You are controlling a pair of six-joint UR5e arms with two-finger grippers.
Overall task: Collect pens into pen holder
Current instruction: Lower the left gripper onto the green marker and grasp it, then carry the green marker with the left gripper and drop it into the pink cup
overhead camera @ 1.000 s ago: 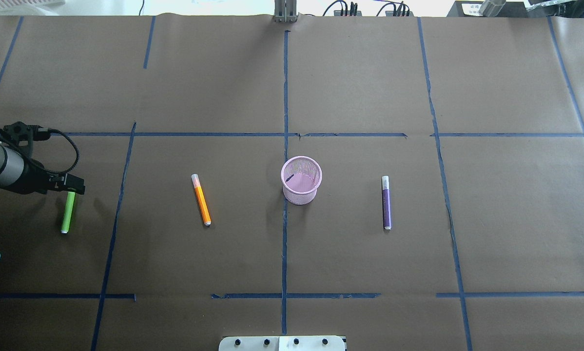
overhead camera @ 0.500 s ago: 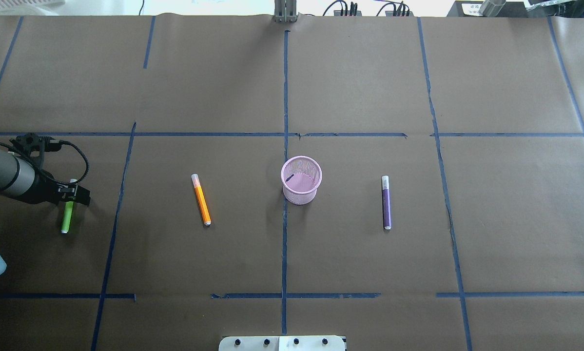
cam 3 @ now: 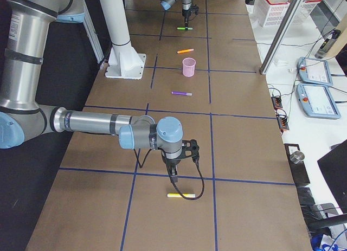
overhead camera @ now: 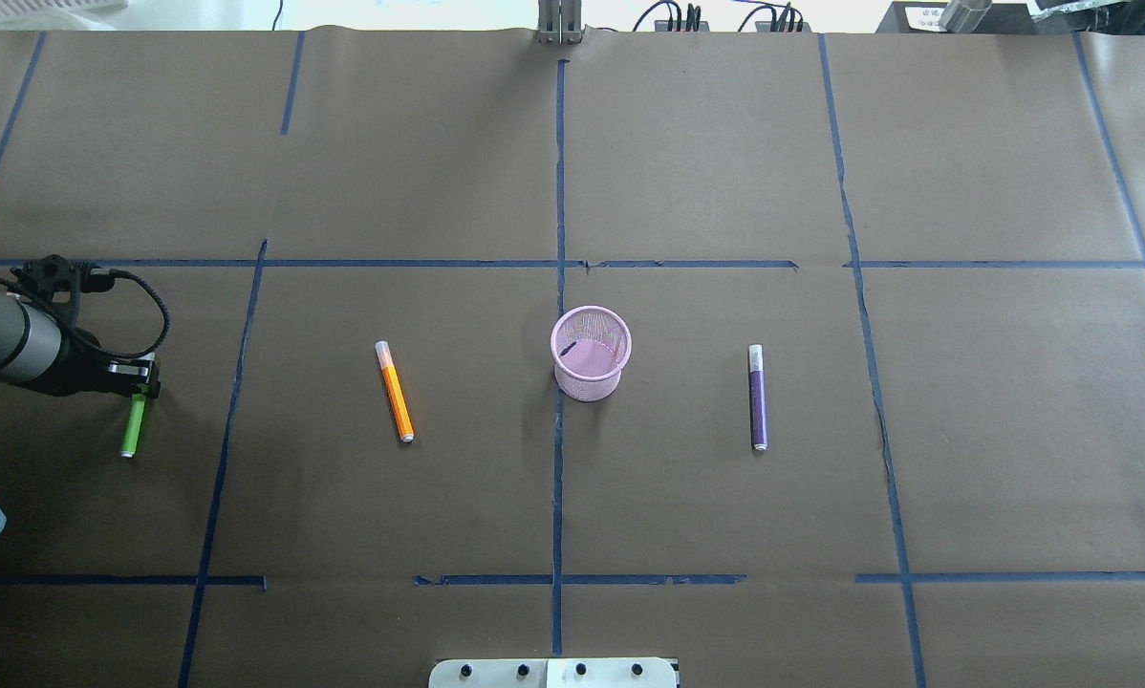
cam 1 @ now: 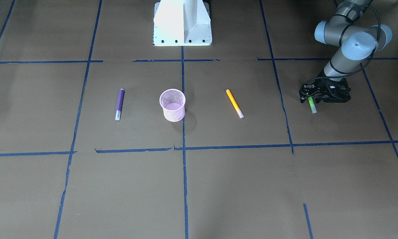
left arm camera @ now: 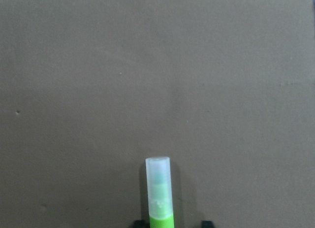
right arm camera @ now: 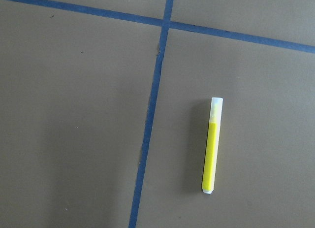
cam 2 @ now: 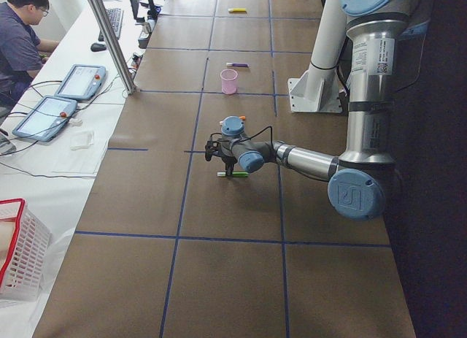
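While the right tool (cam 3: 174, 177) cannot be judged, the left tool (overhead camera: 138, 389) straddles the green pen (overhead camera: 132, 428), jaws spread.

- At the overhead view's left edge, the left gripper (overhead camera: 139, 386) has slid down-frame, now sitting over the upper end of the green pen (overhead camera: 132, 430).
- Less of that pen's length shows.

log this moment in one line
left gripper: open, straddling green pen | right gripper: near yellow pen, state unclear | orange pen, purple pen: on table | cup: upright
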